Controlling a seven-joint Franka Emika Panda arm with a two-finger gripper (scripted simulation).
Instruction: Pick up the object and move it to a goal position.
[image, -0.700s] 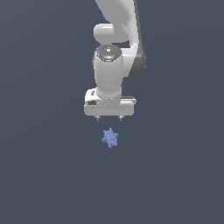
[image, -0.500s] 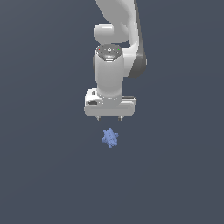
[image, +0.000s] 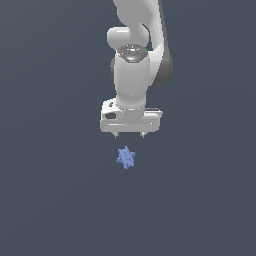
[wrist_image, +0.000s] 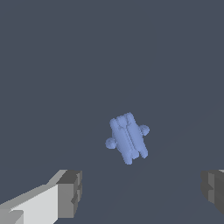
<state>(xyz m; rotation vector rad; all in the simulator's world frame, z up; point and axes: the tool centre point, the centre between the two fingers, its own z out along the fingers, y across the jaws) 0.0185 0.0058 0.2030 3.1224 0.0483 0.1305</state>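
The object (image: 126, 157) is a small periwinkle-blue lumpy piece with short spikes, lying on the dark grey floor. In the wrist view the object (wrist_image: 128, 138) shows as a ribbed block with small knobs on its sides. My white gripper (image: 129, 135) hangs a short way from it, nearer the top of the exterior view, with only its two short fingertips (image: 116, 134) showing. In the wrist view the fingers (wrist_image: 70, 193) stand wide apart with nothing between them, and the gripper (wrist_image: 142, 192) is open.
The white arm (image: 134, 60) rises from the gripper toward the top of the exterior view. A plain dark grey floor (image: 50, 200) surrounds everything.
The gripper has shifted very slightly toward the exterior view's right. The object has not moved.
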